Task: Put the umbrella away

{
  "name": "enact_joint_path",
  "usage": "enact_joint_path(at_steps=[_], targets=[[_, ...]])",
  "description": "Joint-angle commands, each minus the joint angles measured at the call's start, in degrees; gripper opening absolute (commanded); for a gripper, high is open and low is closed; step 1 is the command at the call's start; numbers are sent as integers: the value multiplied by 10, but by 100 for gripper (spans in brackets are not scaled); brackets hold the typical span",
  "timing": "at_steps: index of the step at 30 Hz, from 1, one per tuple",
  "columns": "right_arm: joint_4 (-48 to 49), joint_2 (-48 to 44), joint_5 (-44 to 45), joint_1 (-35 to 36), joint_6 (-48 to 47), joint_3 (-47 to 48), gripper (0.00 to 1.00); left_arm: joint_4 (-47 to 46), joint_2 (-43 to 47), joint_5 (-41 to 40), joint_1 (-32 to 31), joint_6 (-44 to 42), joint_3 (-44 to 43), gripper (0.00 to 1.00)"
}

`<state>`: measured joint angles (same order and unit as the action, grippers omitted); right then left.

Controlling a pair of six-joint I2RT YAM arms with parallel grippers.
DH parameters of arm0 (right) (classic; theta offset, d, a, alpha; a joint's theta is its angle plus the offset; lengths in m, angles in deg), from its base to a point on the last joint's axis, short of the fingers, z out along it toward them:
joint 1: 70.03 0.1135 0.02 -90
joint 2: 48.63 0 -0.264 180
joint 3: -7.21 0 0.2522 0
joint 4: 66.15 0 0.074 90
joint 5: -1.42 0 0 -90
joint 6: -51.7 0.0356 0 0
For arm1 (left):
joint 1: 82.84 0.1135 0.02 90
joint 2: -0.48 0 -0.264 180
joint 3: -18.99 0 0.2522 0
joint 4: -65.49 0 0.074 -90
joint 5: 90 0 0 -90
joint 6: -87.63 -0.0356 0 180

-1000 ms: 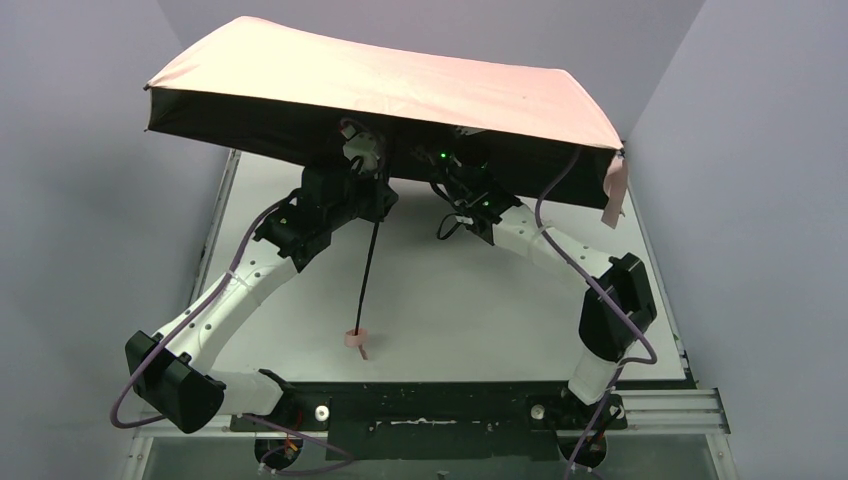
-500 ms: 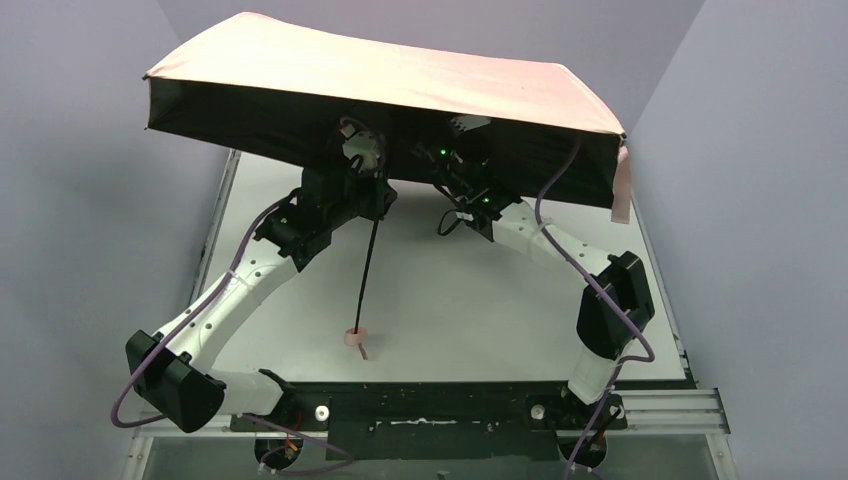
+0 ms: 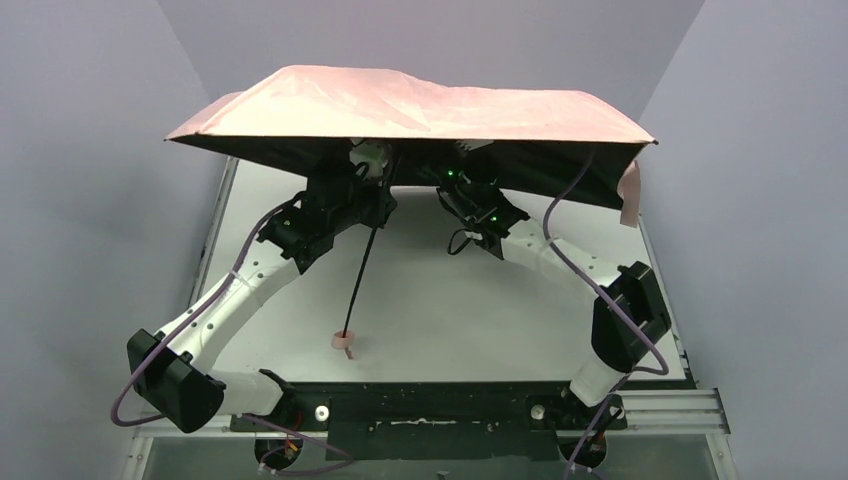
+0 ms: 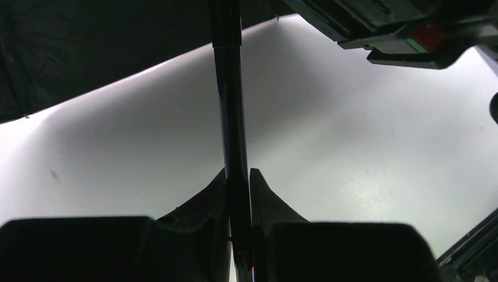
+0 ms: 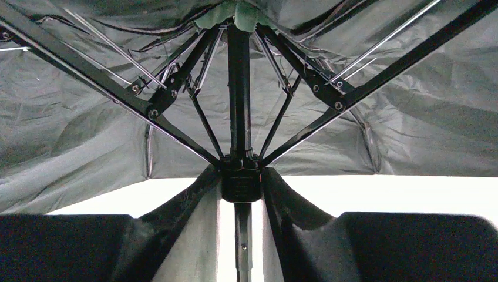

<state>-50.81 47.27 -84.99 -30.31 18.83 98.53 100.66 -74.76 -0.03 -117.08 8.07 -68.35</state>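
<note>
The umbrella [image 3: 420, 100] stands open over the table, its canopy pale pink on top and black beneath. Its black shaft [image 3: 362, 270] slants down to the pink handle [image 3: 343, 341], which hangs above the table. In the left wrist view my left gripper [image 4: 238, 176] is shut on the shaft [image 4: 232, 117], high up under the canopy. My right gripper [image 5: 241, 176] is shut on the black runner [image 5: 241, 182], where the ribs [image 5: 176, 126] meet the shaft. A pink strap [image 3: 630, 195] hangs from the canopy's right edge.
The white table [image 3: 480, 320] lies between grey walls on the left, right and back. A black mounting rail [image 3: 430, 410] runs along the near edge. Purple cables [image 3: 560, 250] loop off both arms. The canopy hides the back of the table.
The canopy has slackened and creased, and its left edge has drawn inward. The right arm has come down slightly with the runner. The handle has moved a little to the left.
</note>
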Motion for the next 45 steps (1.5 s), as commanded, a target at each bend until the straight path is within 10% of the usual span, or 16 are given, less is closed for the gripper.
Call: enact_joint_path(at_steps=[1,19,30,45], targets=[[-43,-42,-11,7,17,-61,0,-46,32,22,-9,-49,-4,0],[45,-58,28,107,99,-243,0,-71,59,18,-10,-57,22,0],[39,-139,78,1,78,-219,0,17,96,80,-48,-11,59,69],[51,-158,71,-84,90,-206,0,59,250,95,-93,125,265,86]])
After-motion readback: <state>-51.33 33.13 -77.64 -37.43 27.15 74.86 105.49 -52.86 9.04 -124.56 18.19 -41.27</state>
